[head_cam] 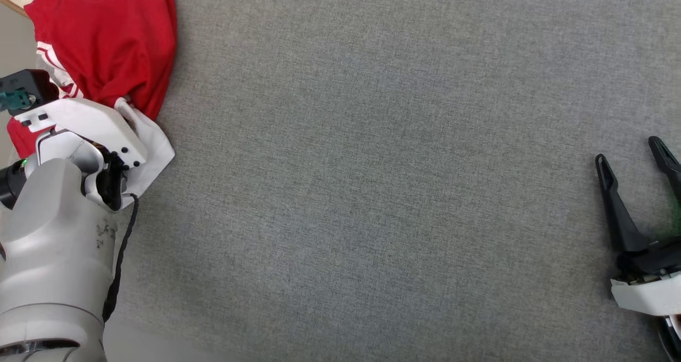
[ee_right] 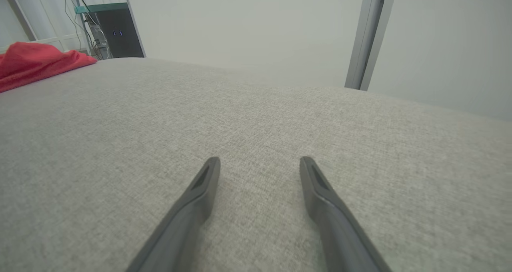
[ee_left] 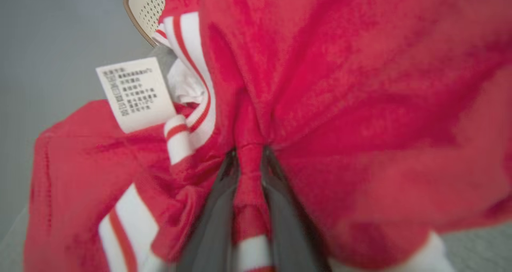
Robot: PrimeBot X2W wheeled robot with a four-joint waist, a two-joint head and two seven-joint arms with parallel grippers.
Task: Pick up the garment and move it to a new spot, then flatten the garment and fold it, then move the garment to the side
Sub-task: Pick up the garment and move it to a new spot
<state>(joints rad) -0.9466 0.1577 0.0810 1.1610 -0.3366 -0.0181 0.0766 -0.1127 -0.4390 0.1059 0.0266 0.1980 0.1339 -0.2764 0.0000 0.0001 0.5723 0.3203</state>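
The garment (head_cam: 111, 37) is red with white stripes and white trim, bunched at the far left corner of the grey fabric table (head_cam: 372, 165). My left arm's pale wrist (head_cam: 80, 133) lies over its near edge and hides the fingers there. In the left wrist view my left gripper (ee_left: 249, 154) is closing on a raised fold of the garment (ee_left: 340, 84), red cloth between the two dark fingers. My right gripper (head_cam: 628, 151) stands open at the right side, nothing between its fingers. The right wrist view has the right gripper (ee_right: 260, 162) just above bare table, the garment (ee_right: 36, 62) far off at the left.
A white care label (ee_left: 134, 94) hangs from the cloth. A beige perforated object (ee_left: 146, 8) sits just beyond the garment at the table's corner. Past the table's far edge stand a dark cabinet with cables (ee_right: 120, 32) and a grey post (ee_right: 370, 36).
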